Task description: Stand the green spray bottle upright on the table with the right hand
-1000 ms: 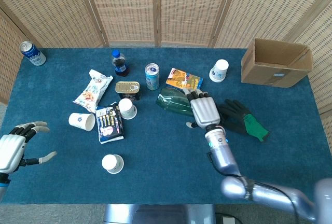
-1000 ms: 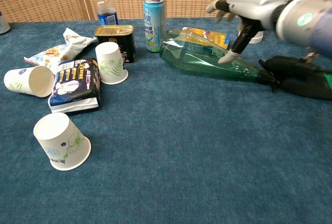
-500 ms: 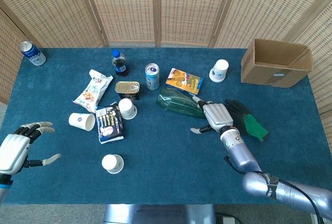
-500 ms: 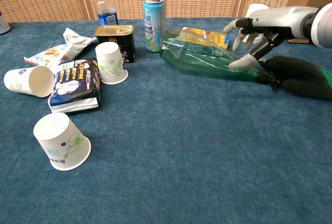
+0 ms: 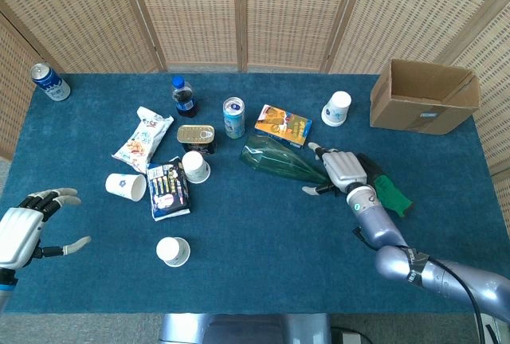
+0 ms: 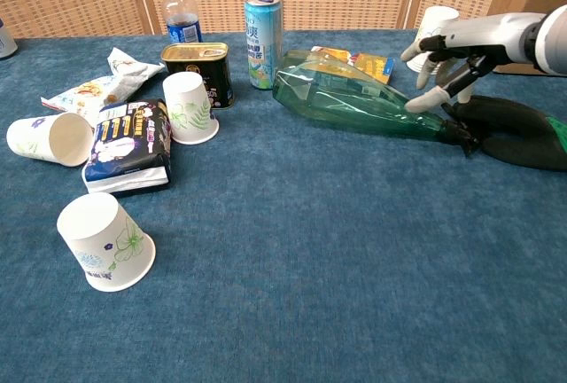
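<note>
Your right hand was hovering open over the neck end of the green spray bottle, fingers spread and gripping nothing, so I'd say you were lining up the grab. The bottle lay flat on the table, nozzle toward the black-and-green glove. Next you'd need to wrap the body and tip it up. The glove and snack box crowded it a bit. Left hand sat idle and open.
</note>
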You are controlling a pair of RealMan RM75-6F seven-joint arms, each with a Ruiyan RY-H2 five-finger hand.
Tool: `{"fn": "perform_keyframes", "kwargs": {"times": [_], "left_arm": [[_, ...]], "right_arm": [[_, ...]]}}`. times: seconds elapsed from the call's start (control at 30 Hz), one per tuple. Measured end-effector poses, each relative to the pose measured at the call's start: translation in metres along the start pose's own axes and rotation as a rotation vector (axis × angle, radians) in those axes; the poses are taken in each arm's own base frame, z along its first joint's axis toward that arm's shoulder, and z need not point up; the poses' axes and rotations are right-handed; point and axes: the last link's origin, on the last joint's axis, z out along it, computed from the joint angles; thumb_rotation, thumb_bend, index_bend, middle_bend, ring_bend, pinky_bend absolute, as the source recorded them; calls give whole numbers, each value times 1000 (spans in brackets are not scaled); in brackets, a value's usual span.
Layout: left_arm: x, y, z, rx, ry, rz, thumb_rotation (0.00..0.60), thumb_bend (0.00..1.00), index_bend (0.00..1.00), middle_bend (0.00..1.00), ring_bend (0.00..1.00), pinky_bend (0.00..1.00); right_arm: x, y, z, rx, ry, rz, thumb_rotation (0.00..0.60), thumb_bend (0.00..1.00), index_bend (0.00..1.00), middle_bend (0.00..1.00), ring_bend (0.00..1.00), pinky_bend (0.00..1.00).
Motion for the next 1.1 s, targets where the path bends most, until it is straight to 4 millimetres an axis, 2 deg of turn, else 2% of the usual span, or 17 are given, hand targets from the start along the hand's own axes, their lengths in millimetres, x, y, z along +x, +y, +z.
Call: {"fn": "perform_keyframes", "kwargs": {"times": [0.27,0.53,0.83,1.1], "left_arm": [[-2,0,1,0,0,-3,311,183,335,300,284,286],[-2,-2,0,2,5,-7,311,183,334,298,282,286],[-4,-3,0,-12,9,-18,310,182,325,297,280,288],[-5,-2,0,-29,10,-28,310,183,323,297,278,287]], "right_arm": [[-5,12,2,-29,-42,-48,347,246,8,267,203,399],[-13,15,-3,-37,-95,-124,331,248,7,267,206,403],[-19,-1,-20,7,-124,-124,282,244,0,213,308,415],[-27,-25,-38,88,-149,-89,263,239,0,208,317,426]]}}
